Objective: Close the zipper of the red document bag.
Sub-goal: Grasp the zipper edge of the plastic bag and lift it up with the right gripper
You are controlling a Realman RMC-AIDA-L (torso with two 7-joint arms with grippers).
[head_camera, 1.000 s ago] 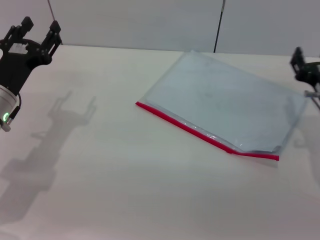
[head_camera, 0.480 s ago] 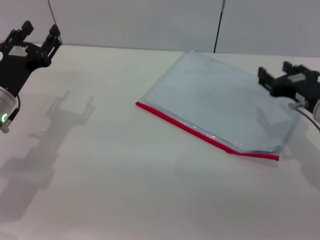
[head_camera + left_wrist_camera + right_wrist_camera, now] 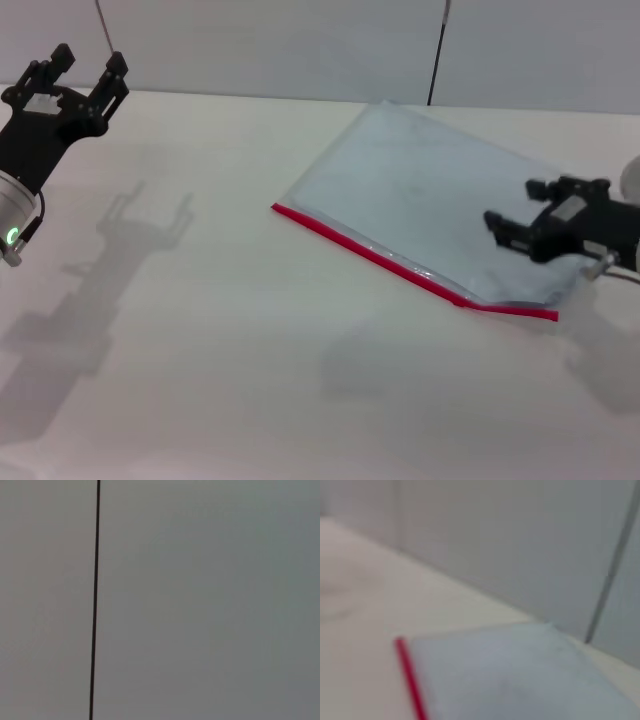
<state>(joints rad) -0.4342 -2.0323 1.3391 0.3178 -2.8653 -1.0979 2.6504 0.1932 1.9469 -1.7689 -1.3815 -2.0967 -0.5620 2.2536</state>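
So the red document bag (image 3: pixel 440 205) is lying flat on the table (image 3: pixel 200 340), right of centre and turned at an angle, with one corner pointing toward the back wall (image 3: pixel 300 45). The zipper (image 3: pixel 400 265) is the bright red strip along the long edge nearest the robot, running diagonally from its left end down to the near-right corner, where it kinks a bit. I can't tell where the slider is, or how much of the strip is already shut.

The right gripper (image 3: pixel 512 222) hangs over the right end of the bag, some way above the sheet and a little back from the red strip, jaws spread apart and gripping nothing. My guess is it's lining up on that end because the pull tab probably sits there, but that's a guess. In the right wrist view you see the bag (image 3: pixel 520 680) and the red edge (image 3: pixel 410 680) stretching away toward the wall.

The left gripper (image 3: pixel 78 75) is parked way off at the far left, raised above the table, jaws released and empty. Its wrist view only shows the wall.

Room-wise, lots of bare table in front of and left of the zipper, so a slide along that edge looks unobstructed. The loose bag might skid if nothing pins it.
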